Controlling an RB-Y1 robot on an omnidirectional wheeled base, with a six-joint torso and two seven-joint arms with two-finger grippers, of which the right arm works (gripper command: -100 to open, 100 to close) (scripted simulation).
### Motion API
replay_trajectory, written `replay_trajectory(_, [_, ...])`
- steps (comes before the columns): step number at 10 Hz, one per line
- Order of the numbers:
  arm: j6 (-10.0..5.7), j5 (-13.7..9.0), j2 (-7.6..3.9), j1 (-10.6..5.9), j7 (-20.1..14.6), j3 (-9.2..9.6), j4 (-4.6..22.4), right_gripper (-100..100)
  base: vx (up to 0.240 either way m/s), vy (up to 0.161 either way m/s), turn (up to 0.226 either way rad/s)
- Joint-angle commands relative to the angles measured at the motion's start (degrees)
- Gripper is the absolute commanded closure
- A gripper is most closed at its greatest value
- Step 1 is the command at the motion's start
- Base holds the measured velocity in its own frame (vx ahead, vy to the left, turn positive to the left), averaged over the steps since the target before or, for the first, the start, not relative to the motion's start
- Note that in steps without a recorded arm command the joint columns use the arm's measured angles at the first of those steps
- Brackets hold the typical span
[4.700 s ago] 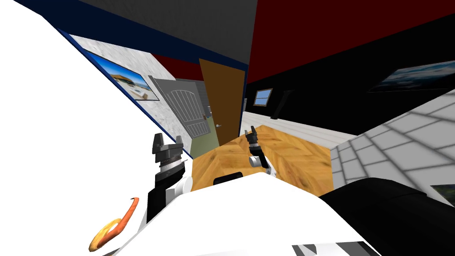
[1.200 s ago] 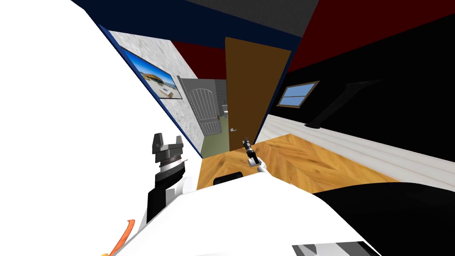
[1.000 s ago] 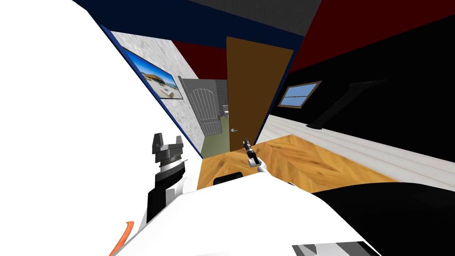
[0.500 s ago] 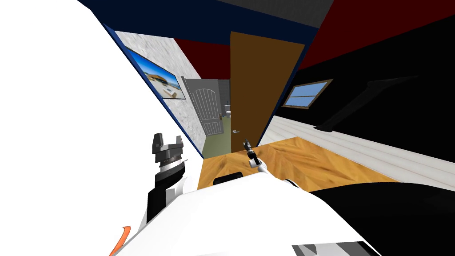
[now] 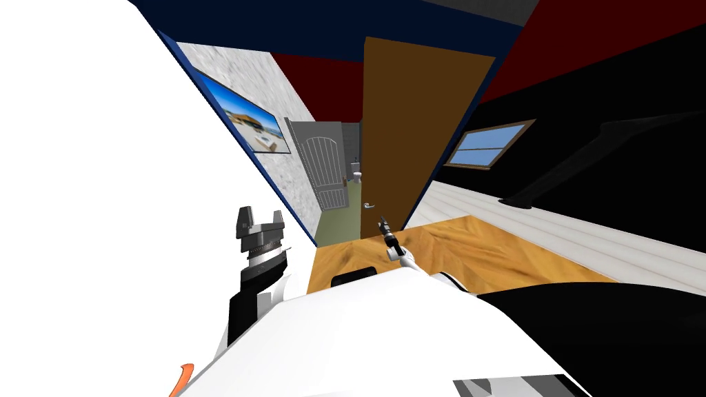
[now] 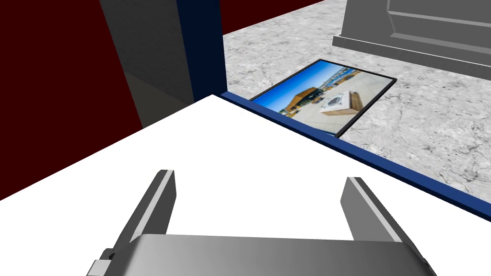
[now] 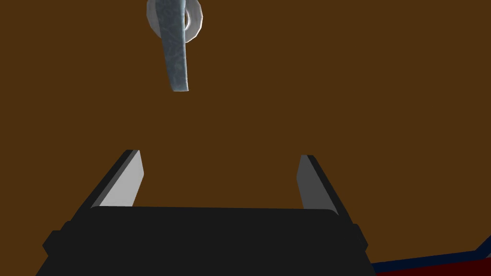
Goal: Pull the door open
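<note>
Right wrist view: right gripper (image 7: 218, 155) spread, just short of the lever handle (image 7: 175, 52) on the brown door (image 7: 311, 86).
Nothing is gripped yet (grasp and pull both seem left); the door stands straight ahead. Left gripper (image 6: 259, 176) hangs spread, near left.

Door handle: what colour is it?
The door handle is silvery grey, against the brown door; right wrist view shows it best.
</note>
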Motion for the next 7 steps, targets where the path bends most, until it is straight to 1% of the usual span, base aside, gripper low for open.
replay_trajectory(1, [-0.62, 0.0, -0.22, -0.74, -0.1, -0.08, 2.4, -100, 0.085, -0.001, 0.078])
replay_trajectory(3, [-1.4, 0.0, -0.51, -1.77, -0.2, -0.18, 5.4, -100, 0.097, -0.008, 0.069])
replay_trajectory(7, [-2.7, -0.1, -0.99, -3.5, -0.4, -0.35, 10.3, -100, 0.076, -0.006, 0.061])
